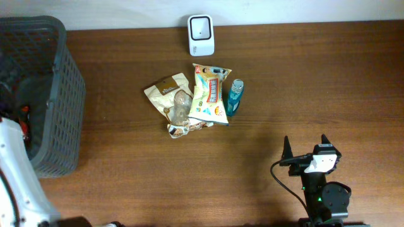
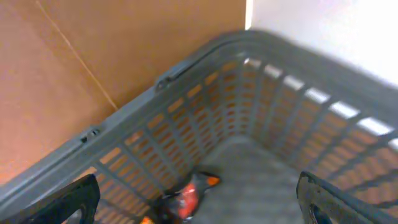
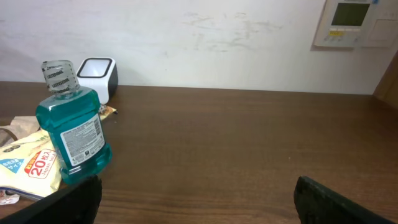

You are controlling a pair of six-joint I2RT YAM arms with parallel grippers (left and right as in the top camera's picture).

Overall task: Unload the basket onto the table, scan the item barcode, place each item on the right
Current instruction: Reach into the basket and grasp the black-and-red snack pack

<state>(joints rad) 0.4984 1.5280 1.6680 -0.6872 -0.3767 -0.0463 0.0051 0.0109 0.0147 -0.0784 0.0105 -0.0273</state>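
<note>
In the left wrist view my left gripper (image 2: 198, 182) hangs open high above the grey basket (image 2: 186, 81), nothing between its fingers (image 2: 62, 202). A red and black packet (image 2: 186, 198) lies on the basket floor below it. The white scanner (image 1: 201, 34) stands at the table's far edge. In front of it lie a brown pouch (image 1: 169, 88), a yellow and white snack bag (image 1: 210, 94) and a teal mouthwash bottle (image 1: 235, 98). My right gripper (image 1: 305, 142) stands open and empty near the front right, well short of the bottle (image 3: 74, 134).
The basket (image 1: 57, 94) fills the table's left end, with my white left arm (image 1: 16, 176) beside it. A crumpled wrapper (image 1: 180, 120) lies under the pouch. The wall runs just behind the scanner (image 3: 96, 74).
</note>
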